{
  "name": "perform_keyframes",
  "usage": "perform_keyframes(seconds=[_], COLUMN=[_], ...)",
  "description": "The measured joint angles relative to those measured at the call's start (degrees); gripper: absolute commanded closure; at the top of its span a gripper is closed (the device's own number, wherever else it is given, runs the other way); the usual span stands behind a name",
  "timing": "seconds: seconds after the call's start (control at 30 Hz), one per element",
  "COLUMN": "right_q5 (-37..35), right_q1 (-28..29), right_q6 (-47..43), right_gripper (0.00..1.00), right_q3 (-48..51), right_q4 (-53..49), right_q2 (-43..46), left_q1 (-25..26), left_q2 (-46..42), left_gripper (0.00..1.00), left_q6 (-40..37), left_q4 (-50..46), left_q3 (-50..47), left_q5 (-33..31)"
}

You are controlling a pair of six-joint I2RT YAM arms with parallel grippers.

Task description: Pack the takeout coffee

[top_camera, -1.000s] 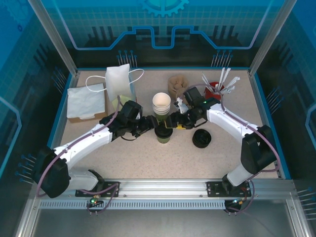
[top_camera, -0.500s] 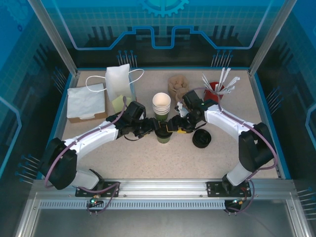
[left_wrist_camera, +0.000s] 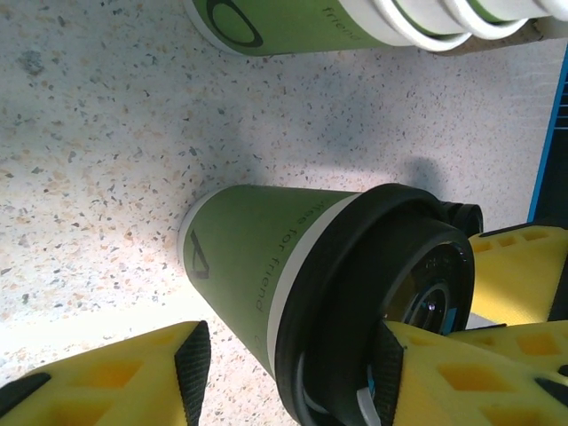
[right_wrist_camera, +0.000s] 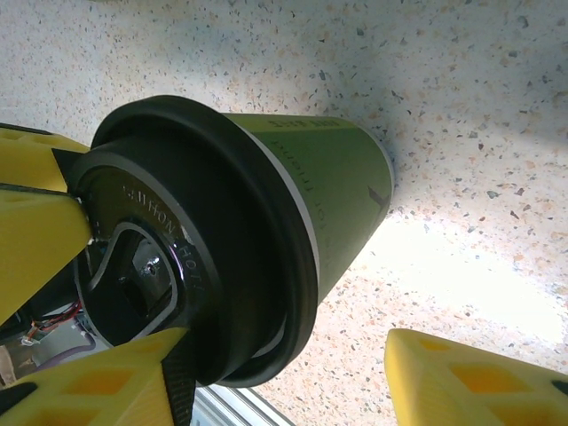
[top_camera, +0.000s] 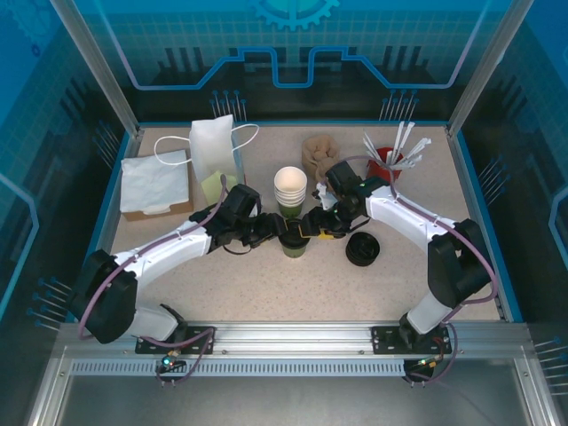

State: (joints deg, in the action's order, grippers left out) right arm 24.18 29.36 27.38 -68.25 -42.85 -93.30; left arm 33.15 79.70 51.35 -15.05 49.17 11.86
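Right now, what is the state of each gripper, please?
Left gripper: open, fingers at the edge of the takeout coffee's lid.
Right gripper: open, at the lid's edge too.

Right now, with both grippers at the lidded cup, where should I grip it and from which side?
Grip the takeout coffee by its green paper wall just under the black lid, coming in level from the side. It stands upright and narrows toward its base, so the overhanging lid rim should stop a slip. The open left gripper is at the lid's edge.
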Motion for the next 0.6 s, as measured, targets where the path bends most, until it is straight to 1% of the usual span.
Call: perform_keyframes(seconds=[0.23,0.47,0.6], right_q5=[-0.8,-0.8,-0.7], right_q1=[0.3,0.5,0.6], right_q6=[-0.4,-1.0,-1.6], right_gripper=[0.43,0.48,0.53], right_q3=[-0.9,-1.5,-1.4], right_q4=[-1.1,-1.9,-1.7], right_q2=[-0.4,-0.9,-0.9], left_q1=[0.0,0.0,0.0], left_q2=[-0.2,-0.2,-0.2], left_gripper=[0.52,0.52,0.52], left_q6=[1.2,1.2,1.2], left_q4=[1.3,1.9,1.9], left_q3=[-0.7,-1.0,-1.0], left_q5=[0.3,0.5,0.7])
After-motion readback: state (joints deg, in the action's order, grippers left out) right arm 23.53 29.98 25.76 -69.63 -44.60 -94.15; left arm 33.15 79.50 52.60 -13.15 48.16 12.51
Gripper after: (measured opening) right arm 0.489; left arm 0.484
